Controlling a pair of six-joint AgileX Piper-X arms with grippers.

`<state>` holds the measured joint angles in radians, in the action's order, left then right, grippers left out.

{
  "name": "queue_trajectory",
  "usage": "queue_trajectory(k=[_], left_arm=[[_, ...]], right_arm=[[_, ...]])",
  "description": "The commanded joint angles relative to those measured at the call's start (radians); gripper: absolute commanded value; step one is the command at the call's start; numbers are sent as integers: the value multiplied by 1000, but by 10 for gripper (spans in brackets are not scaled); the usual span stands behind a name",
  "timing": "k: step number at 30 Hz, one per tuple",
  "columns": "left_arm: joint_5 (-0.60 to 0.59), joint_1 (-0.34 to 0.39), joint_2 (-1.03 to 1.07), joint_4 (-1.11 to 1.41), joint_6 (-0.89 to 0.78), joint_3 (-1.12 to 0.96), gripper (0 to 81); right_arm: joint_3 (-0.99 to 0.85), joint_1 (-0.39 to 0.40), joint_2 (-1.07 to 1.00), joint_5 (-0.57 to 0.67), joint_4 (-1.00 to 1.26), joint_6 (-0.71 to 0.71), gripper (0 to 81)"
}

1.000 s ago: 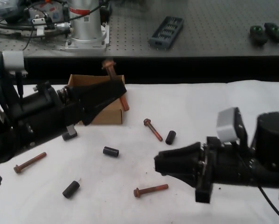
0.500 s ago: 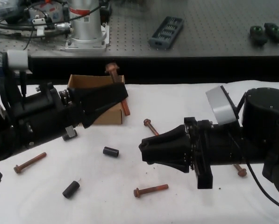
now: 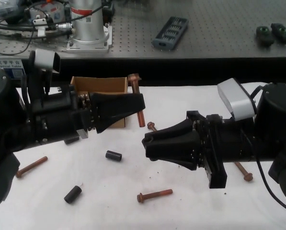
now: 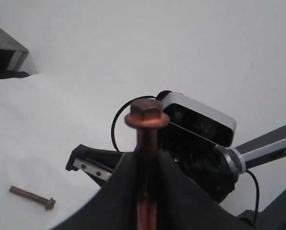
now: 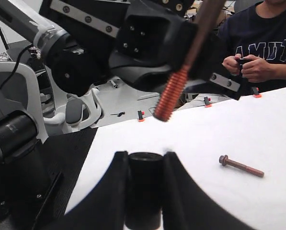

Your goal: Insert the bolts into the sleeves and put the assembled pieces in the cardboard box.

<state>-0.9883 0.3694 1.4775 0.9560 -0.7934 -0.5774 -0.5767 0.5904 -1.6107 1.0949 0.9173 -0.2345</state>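
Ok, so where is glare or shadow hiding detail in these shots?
Left wrist view: the white cloth glares bright behind the held bolt. High view: even light, only a faint shadow under the loose bolt near the front. Right wrist view: the sleeve reads as one dark mass.

Perforated surface (image 3: 219,19) across the top of the frame carries a silver post (image 3: 87,21) and tangled cables (image 3: 13,26) at upper left, a dark slotted tray (image 3: 170,31) at top centre, two dark knobs (image 3: 273,34) at upper right. White cloth (image 3: 190,100) covers the lower frame.
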Motion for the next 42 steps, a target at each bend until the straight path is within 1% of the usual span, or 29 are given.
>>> queue_trajectory(k=[1, 5, 9, 15, 18, 22, 27, 32, 42], left_arm=[[-10, 0, 0, 50, -8, -16, 6], [-10, 0, 0, 79, -8, -16, 6], [-12, 10, 0, 79, -4, -13, 6], [-6, 36, 0, 79, 83, -13, 6], [29, 45, 0, 79, 115, -13, 6], [60, 45, 0, 79, 127, -13, 6], [65, 45, 0, 73, 147, -13, 6], [63, 45, 0, 35, 168, -13, 6], [56, 45, 0, 33, 171, -13, 6]], right_arm=[[-9, -9, -5, -6, 18, -5, 43], [-9, -12, -5, -48, 18, -5, 43], [-25, -12, -6, -50, 18, -31, 43], [-39, -12, -13, -50, 18, -44, 43], [-39, -8, -13, -45, 18, -62, 43], [-39, -6, -13, -25, 25, -64, 43], [-39, -6, -13, -22, 42, -90, 43], [-39, -6, -13, -22, 125, -133, 43], [-44, -6, -13, -31, 129, -154, 43]])
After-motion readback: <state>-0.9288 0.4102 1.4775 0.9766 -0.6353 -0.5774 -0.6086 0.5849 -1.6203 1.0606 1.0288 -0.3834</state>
